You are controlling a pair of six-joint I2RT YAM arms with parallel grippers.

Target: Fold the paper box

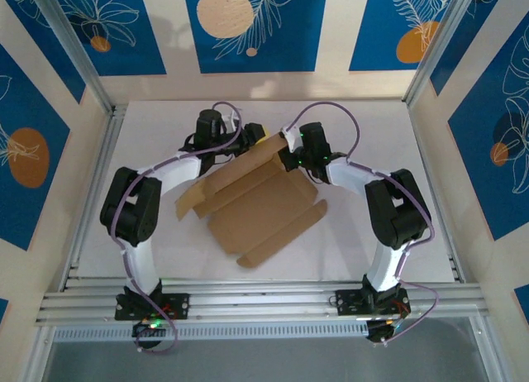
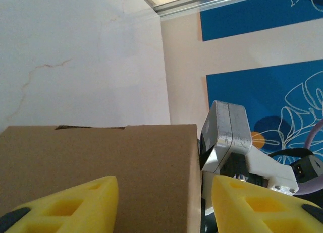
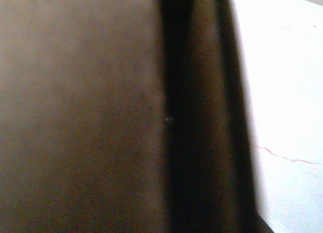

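Observation:
The paper box (image 1: 256,208) is a brown cardboard sheet lying at an angle mid-table, flaps spread, with its far panel raised. My left gripper (image 1: 256,140) is behind that panel. In the left wrist view the upright panel (image 2: 101,162) stands between the yellow fingers (image 2: 65,208), which are apart and clear of it, so the left gripper (image 2: 164,208) is open. My right gripper (image 1: 291,160) meets the panel's far right corner, its fingertips hidden behind the card. Dark, blurred cardboard (image 3: 75,112) sits right against the right wrist camera. The gripper looks shut on that panel.
The white table (image 1: 372,126) has bare room to the right and left of the sheet. The right arm's silver wrist (image 2: 227,137) is close beside the left fingers. Aluminium rails (image 1: 264,299) run along the near edge, and patterned walls enclose the other sides.

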